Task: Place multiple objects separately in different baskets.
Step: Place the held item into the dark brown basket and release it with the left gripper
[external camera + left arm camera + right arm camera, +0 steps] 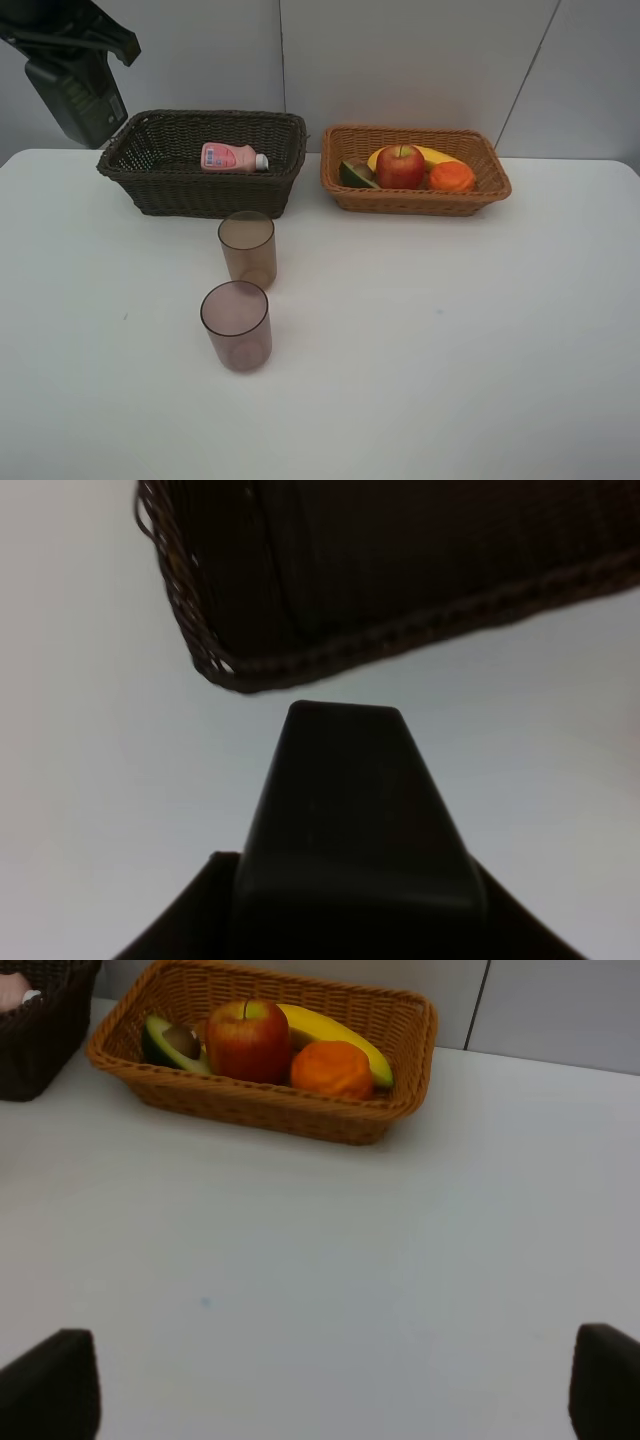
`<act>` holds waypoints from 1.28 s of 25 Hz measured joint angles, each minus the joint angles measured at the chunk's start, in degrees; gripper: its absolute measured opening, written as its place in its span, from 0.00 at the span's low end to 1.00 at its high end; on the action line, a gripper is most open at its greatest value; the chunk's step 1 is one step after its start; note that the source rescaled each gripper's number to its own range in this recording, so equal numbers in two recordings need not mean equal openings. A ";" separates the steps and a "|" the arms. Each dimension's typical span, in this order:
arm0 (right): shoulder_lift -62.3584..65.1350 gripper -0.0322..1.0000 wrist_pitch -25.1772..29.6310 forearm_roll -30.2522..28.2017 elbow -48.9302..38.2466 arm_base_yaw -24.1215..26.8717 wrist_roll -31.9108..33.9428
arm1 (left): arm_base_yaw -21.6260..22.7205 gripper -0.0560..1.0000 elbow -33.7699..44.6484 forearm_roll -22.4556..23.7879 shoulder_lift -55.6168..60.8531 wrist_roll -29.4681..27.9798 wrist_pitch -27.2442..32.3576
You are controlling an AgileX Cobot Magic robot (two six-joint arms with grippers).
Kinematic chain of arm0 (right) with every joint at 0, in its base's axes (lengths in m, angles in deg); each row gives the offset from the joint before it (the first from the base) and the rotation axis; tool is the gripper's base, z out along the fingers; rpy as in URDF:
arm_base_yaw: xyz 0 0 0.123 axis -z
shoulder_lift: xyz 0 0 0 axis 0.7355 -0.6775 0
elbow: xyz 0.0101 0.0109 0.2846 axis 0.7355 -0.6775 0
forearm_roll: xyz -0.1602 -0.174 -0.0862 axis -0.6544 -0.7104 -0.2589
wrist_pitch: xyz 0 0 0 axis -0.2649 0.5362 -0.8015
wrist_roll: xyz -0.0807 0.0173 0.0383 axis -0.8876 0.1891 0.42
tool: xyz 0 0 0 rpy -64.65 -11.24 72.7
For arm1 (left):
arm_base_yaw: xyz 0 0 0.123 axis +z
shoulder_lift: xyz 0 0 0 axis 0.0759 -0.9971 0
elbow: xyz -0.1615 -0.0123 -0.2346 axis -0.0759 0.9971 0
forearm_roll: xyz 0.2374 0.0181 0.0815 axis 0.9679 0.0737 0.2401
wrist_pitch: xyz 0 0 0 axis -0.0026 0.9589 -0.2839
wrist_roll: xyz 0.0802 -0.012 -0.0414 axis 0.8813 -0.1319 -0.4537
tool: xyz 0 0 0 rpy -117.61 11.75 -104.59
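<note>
Dark wicker is my target: I judge that I am in the middle of delivering the dark green pump bottle [77, 98], which my left hand [88, 42] appears to be clenched on, held high beside the outer end of the dark brown basket [160, 195]. My left wrist view shows only one dark shape over the basket's corner, so I read that grasp mainly from the high view. The next move calls for bringing the bottle in over the rim, lowering it into the free floor of the basket, and only then letting go. The small pink bottle [233, 157] lies on its side inside, toward the far wall and the other end, so the near end looks open enough. The rim itself is what I could snag on if I come in low. Two translucent cups [247, 248] [236, 325] stand on the tabletop [450, 340] in front of that basket, near each other and not yet sorted. The light basket [260, 1110] holds the red apple [247, 1040], orange [332, 1069], banana [335, 1032] and avocado half [170, 1045]. My right hand [325, 1395] is spread wide and empty over bare tabletop.
</note>
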 joint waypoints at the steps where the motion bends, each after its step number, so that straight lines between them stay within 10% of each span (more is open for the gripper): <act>1: 0.00 0.98 0.00 0.00 0.00 0.00 0.00 | 0.52 0.55 -0.06 0.69 -0.05 1.28 -1.82; 16: 0.00 0.98 0.00 0.00 0.00 0.00 0.00 | 3.38 0.55 -0.06 2.48 -11.67 11.50 -27.76; 32: 0.00 0.98 0.00 0.00 0.00 0.00 0.00 | 3.38 0.55 -0.06 4.95 -20.16 11.66 -32.53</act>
